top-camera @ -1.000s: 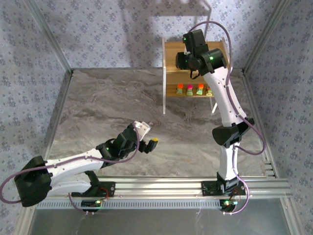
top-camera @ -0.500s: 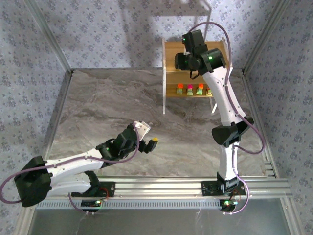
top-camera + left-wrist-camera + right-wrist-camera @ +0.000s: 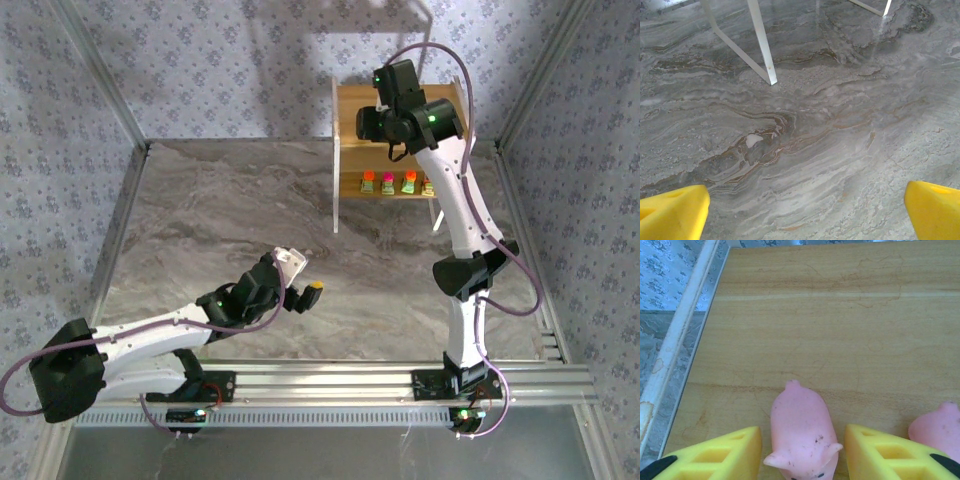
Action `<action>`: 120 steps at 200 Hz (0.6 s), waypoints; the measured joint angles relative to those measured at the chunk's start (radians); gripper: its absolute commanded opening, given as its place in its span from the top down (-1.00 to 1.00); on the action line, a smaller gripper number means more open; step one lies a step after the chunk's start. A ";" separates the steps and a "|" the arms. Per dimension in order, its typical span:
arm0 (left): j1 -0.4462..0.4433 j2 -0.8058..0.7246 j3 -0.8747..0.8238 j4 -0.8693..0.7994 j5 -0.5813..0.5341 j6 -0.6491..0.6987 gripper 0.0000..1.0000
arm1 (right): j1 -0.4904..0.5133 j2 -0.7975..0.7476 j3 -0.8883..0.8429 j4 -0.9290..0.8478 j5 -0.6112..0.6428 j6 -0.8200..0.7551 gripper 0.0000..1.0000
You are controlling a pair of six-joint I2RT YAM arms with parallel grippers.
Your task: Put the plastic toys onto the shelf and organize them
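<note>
Pink pig lies on the shelf between right tool's fingers.

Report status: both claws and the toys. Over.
Right claw open, straddling a pink pig on the shelf's upper board. Left claw open, empty, above the table. Second pig close alongside.

Bare shelf board beyond pigs

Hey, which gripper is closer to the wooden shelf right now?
Right. The right gripper is over the shelf's upper board, its fingers either side of a pink pig. The left gripper hangs above the marble table, well short of the shelf.
</note>
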 measured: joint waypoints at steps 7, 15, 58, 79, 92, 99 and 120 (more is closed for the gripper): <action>0.000 0.000 0.000 0.000 0.000 0.000 -0.99 | 0.002 0.000 0.000 -0.002 0.002 0.000 -0.02; 0.000 0.000 0.000 0.000 0.000 0.000 -0.99 | 0.005 0.000 0.000 -0.006 0.004 0.000 -0.02; 0.000 0.000 0.000 -0.009 0.000 0.000 -0.99 | 0.020 0.000 0.000 -0.018 0.018 -0.003 -0.03; 0.000 0.000 0.000 -0.016 0.000 0.000 -0.99 | 0.026 0.000 0.000 -0.018 0.023 -0.003 -0.04; 0.000 0.000 0.000 -0.018 0.000 0.000 -0.99 | 0.026 0.000 0.000 -0.019 0.024 -0.003 -0.04; 0.000 0.000 0.000 -0.018 0.000 0.000 -0.99 | 0.026 0.000 0.000 -0.019 0.024 -0.003 -0.05; 0.000 0.000 0.000 -0.019 -0.004 0.000 -0.99 | 0.028 0.000 0.000 -0.022 0.031 -0.003 -0.07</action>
